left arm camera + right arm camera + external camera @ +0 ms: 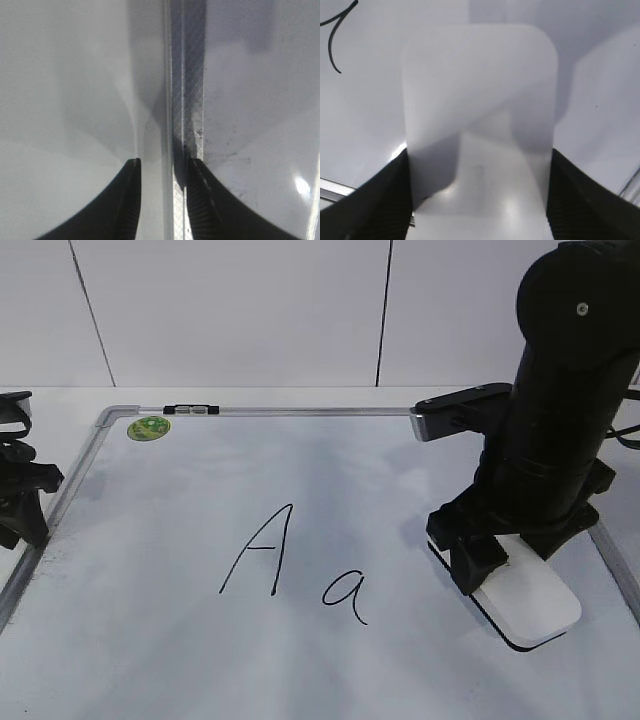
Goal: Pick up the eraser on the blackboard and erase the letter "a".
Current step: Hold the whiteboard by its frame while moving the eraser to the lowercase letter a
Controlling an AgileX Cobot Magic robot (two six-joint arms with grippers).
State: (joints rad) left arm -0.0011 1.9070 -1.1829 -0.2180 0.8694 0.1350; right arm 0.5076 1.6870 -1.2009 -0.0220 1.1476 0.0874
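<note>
Black ribbed fingers of the right tool (480, 200) fill the bottom corners of the right wrist view, one against each long side of the eraser (479, 125), pinching it. That eraser is a smooth white plastic block with rounded corners; in the exterior view its thin black felt base (510, 638) shows along the lower edge, resting on the blackboard (150, 640) at about 4 o'clock from the board's centre.

The pick-up step looks in hand: the grip seems made, but the block is not lifted. Next, judging from the layout, it must travel toward 9 o'clock to the letter "a" (346, 596), a thin black looped stroke with a curled tail, and rub it without touching the taller capital "A" (260, 552) just beyond.

The board is glossy white, faintly smudged, with a thin silver-grey metal frame (300, 411) and a round green sticker (149, 427) at 11 o'clock.

Left tool (161, 200) hangs over the ridged left frame rail, fingers slightly spread, holding nothing.
</note>
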